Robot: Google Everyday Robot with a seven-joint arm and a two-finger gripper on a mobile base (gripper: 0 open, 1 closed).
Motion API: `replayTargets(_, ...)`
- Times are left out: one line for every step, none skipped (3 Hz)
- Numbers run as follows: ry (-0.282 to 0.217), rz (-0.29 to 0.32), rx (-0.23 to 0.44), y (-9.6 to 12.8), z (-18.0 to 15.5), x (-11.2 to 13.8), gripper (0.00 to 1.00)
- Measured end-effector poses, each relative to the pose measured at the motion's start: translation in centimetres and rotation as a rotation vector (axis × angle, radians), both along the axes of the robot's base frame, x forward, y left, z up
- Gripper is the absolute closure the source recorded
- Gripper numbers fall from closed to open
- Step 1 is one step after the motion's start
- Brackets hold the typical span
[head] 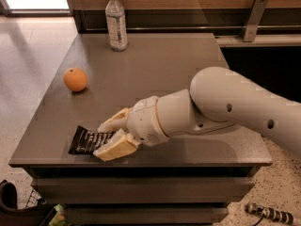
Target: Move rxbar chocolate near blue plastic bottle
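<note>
The rxbar chocolate (87,140), a flat black wrapper with white lettering, is held just above the grey table (160,74) near its front left edge. My gripper (111,135) reaches in from the right, low over the table. One tan finger (113,121) lies along the bar's far side and the other along its near side. The jaws are closed on the bar's right end, which is hidden between them. The blue plastic bottle (116,21), clear with a white cap and a pale label, stands upright at the table's back left, far from the bar.
An orange (75,79) sits on the table's left side, between the bar and the bottle. A wooden wall with a metal bracket (254,18) runs behind the table. Floor lies to the left, and a dark shoe (9,201) and clutter sit below the front edge.
</note>
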State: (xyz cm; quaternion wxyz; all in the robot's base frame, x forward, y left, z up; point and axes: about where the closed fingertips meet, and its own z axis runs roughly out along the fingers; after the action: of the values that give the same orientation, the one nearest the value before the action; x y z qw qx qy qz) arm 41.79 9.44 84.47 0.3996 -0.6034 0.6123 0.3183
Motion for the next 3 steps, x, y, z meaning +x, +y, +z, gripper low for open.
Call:
replayTargets(-0.128, -0.052, -0.153, -2.0, 9.6, 0.4, 1.00)
replayTargets(-0.171, -0.079, -0.204, -3.1, 13.2, 1.3, 1.00)
replayTargets(-0.183, -0.121, -0.191, -4.4, 14.9, 4.2, 1.00)
